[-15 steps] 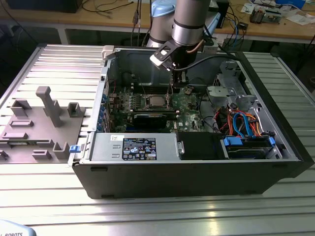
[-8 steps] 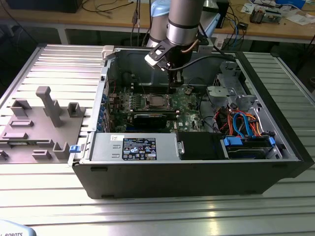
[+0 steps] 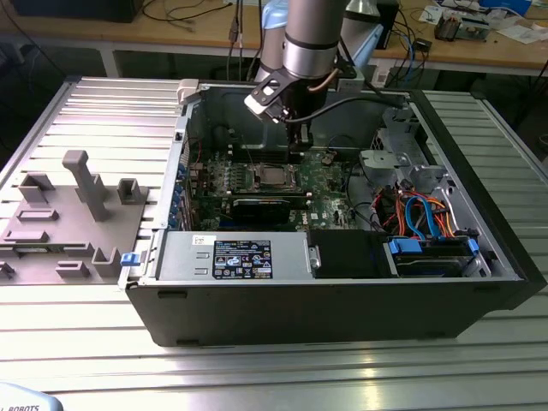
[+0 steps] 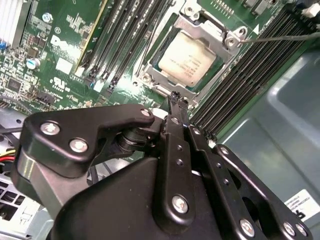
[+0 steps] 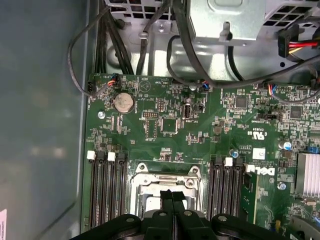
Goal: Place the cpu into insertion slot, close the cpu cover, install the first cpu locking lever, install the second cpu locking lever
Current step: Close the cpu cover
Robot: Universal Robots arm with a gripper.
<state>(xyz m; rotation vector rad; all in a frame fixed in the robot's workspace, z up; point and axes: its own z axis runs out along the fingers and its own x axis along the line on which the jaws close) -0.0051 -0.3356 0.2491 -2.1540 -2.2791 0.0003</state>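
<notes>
Gripper [image 4: 176,98] closed tight and empty, just beside the cpu [image 4: 187,57] seated in the insertion slot [image 4: 216,70].
Second wrist view: its black tip sits just short of the cpu, which lies flat with the cpu cover [image 4: 162,82] framing it; a thin metal rod [image 4: 280,36] runs off from one cover corner, and memory slots [image 4: 250,75] flank the cpu. First wrist view: the gripper [image 5: 172,194] tip overlaps the cover's edge; a coin battery [image 5: 123,102] sits on the motherboard [image 5: 200,145] well apart from the cpu. Exterior view: the arm [image 3: 308,43] reaches down into an open computer case [image 3: 300,295] on the ribbed worktop [image 3: 257,377], gripper [image 3: 296,150] just above the cpu [image 3: 274,177]; a grey fixture [image 3: 51,248] lies outside the case, well apart from the cpu.
</notes>
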